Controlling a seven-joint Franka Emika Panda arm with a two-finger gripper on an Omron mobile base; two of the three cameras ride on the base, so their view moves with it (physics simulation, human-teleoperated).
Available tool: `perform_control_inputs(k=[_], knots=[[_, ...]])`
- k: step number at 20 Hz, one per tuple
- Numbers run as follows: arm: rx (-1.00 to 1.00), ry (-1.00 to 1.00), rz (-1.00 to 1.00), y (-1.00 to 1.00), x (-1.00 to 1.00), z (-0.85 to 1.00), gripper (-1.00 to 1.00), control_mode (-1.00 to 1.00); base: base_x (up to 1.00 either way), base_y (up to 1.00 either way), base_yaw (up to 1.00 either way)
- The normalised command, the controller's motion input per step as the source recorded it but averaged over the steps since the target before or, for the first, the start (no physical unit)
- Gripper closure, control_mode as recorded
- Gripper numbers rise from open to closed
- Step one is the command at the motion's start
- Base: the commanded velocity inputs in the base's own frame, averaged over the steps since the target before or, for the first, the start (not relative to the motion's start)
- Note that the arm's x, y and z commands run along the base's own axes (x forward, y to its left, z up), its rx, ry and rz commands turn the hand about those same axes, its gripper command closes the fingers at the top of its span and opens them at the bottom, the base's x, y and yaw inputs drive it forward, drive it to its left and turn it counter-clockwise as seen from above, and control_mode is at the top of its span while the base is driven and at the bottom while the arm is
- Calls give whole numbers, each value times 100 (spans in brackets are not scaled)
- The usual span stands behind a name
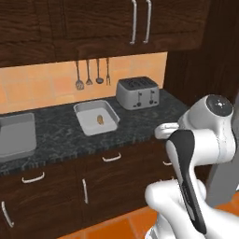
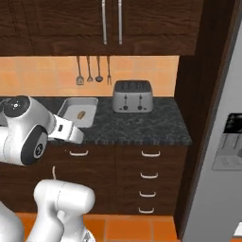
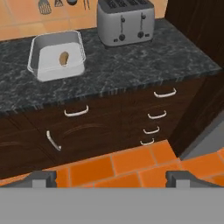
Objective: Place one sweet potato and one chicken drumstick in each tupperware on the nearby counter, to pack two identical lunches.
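While the tool [image 3: 111,177] hangs wide and empty above the orange floor, one tupperware [image 3: 57,54] sits on the tabletop [image 3: 131,65] beside the toaster [image 3: 125,20] — already holding a sweet potato [image 3: 64,57], probably awaiting its drumstick.

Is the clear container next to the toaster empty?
No, the clear container on the counter left of the toaster holds one small brownish item, seemingly a sweet potato.
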Motion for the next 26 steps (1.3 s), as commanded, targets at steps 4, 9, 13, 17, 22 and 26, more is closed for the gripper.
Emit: perform_control_inputs(k=[4, 9, 13, 17, 22, 26], knots=[[0, 0, 0, 0, 0, 0, -100, 100, -6, -100, -3], [0, 0, 0, 0, 0, 0, -100, 100, 0, -100, 7], [0, 0, 0, 0, 0, 0, -100, 100, 0, -100, 8], [0, 0, 0, 0, 0, 0, -100, 100, 0, -100, 6], [0, 0, 0, 0, 0, 0, -100, 100, 0, -100, 3], [0, 0, 0, 0, 0, 0, -100, 100, 8, -92, 0]])
